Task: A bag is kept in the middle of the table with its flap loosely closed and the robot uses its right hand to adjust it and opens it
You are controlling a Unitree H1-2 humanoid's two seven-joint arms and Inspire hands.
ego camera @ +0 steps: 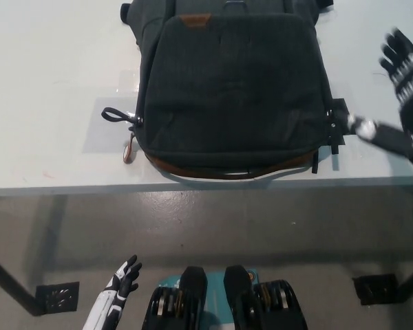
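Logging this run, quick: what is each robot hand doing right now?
Left: white robot hand open, holding nothing, low beside the body.
Right: black robot hand open, holding nothing, over the white table.

We saw one dark bag [234,89] on one white table [48,82], and two robot hands: one white left hand [124,278], one black right hand [403,82]

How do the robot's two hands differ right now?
The left hand is white and hangs low, below the table's edge, at the picture's lower left; the right hand is black and raised over the table, beside the bag. The left is far from the bag; the right is close. Both are open and hold nothing.
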